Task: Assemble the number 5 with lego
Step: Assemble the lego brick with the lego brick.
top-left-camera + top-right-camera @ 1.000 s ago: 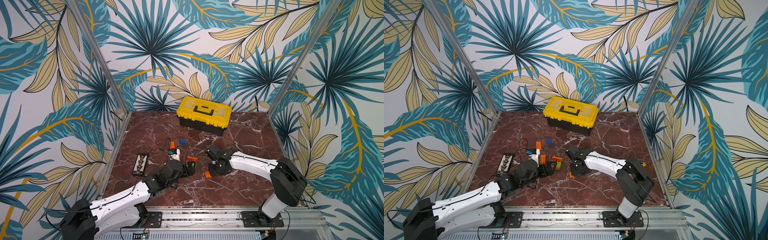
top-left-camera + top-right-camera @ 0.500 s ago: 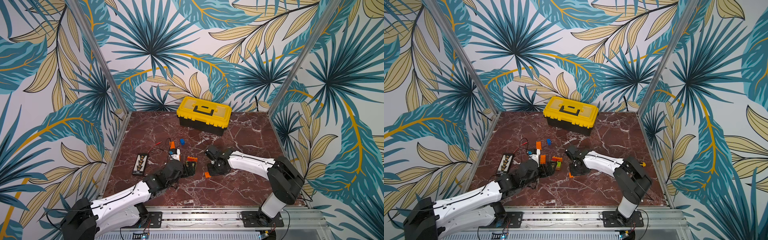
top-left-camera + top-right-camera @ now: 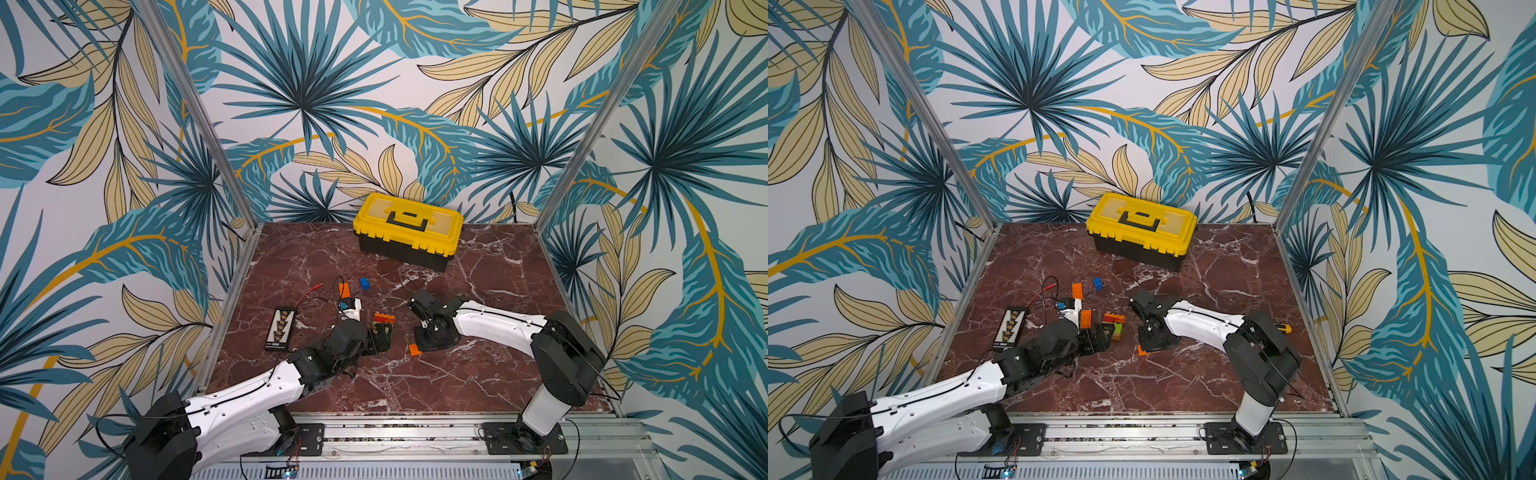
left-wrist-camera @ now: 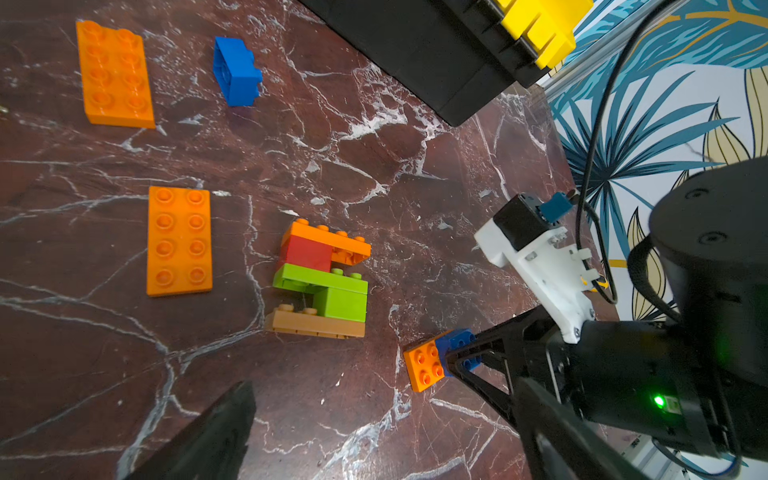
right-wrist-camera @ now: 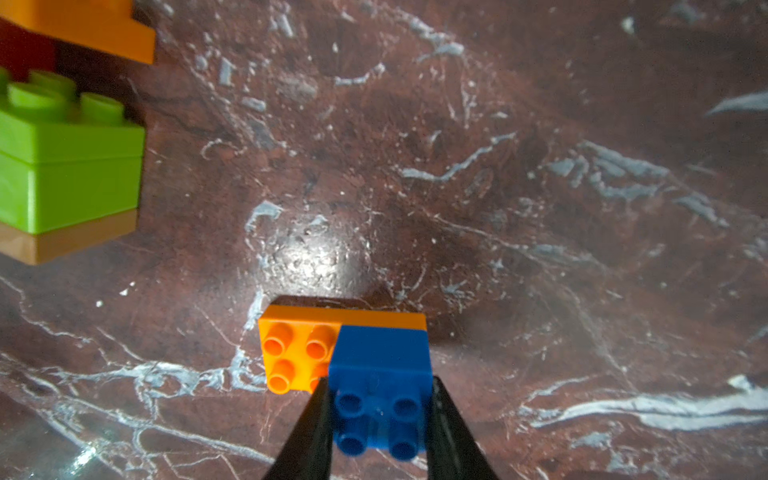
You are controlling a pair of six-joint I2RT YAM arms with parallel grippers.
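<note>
The right tool (image 5: pixel 380 384) is clamped on a small blue brick (image 5: pixel 380 361), one finger on each side. This brick sits pressed onto half of an orange brick (image 5: pixel 291 353), whose other four studs are bare. The pair is near the middle of the counter (image 3: pixel 478 374), a little toward the front edge; whether it touches the surface or hangs just above it, I cannot tell.

The left tool (image 3: pixel 380 337) has its fingers wide apart and holds nothing. It is just beside a stack of bricks (image 4: pixel 320 282) that lies on its side, left of the blue-and-orange pair and apart from it. The stack runs orange, red, two lime green, tan.

Farther toward the back and the left edge lie three loose pieces, all apart from each other: two flat orange oblongs (image 4: pixel 114 75) (image 4: pixel 179 241), studs up, and a second blue brick (image 4: pixel 237 70), tipped on its side. A yellow-and-black toolbox (image 3: pixel 407 232) stands at the back edge.
</note>
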